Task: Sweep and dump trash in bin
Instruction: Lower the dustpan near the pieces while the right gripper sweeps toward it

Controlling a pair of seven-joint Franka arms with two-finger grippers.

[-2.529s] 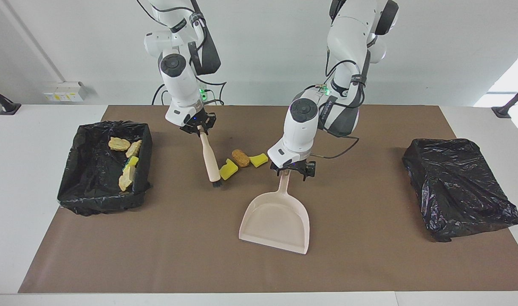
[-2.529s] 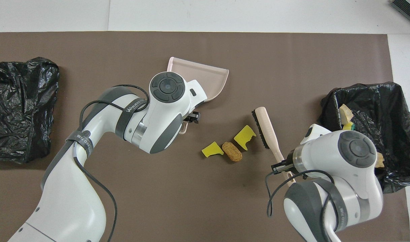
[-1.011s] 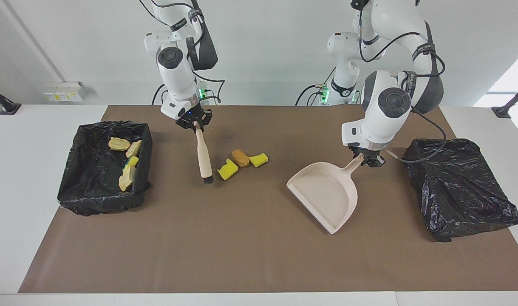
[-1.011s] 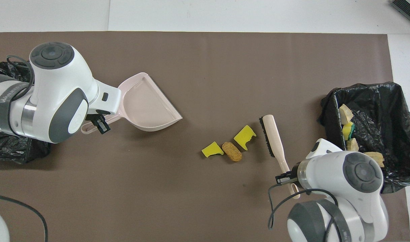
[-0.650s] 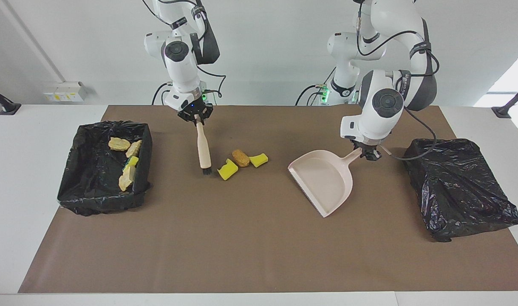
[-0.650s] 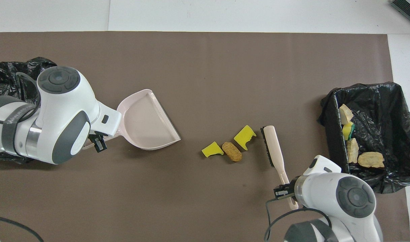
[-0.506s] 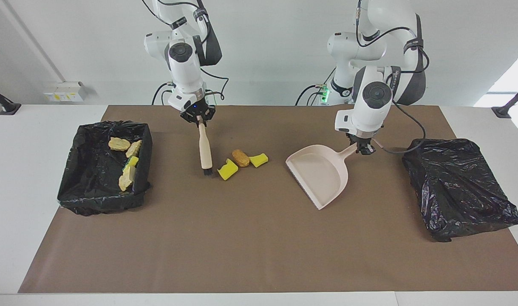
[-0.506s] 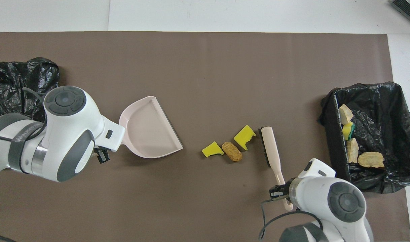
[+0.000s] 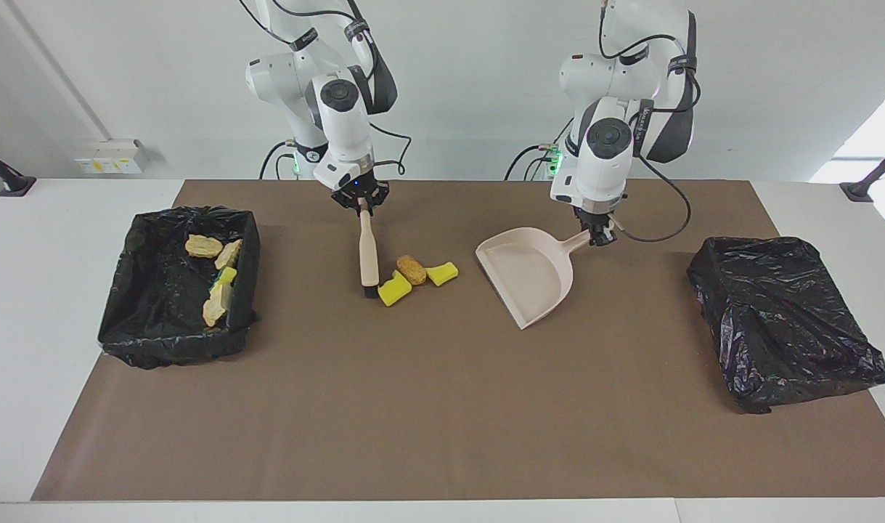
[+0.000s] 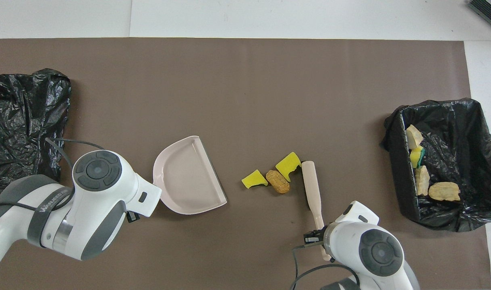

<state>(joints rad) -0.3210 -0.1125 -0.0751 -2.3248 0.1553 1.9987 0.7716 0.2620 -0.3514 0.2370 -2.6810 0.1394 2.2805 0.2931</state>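
From across the table, the right gripper (image 9: 360,203) clamps the brush (image 9: 369,258) by its handle, bristles apparently touching the nearest yellow sponge chunk (image 9: 394,289). The left gripper (image 9: 600,236) grips the dustpan (image 9: 527,274) handle, its open edge facing the trash, well apart. The sweep probably works best with the pan lip flat on the brown mat (image 9: 442,407) and drawn just beside the pile.

From overhead, the bread roll (image 10: 278,181) lies between two sponge chunks. Bare mat separates pan and pile; the lined bin (image 10: 471,209), already holding pieces, sits at the right arm's end.
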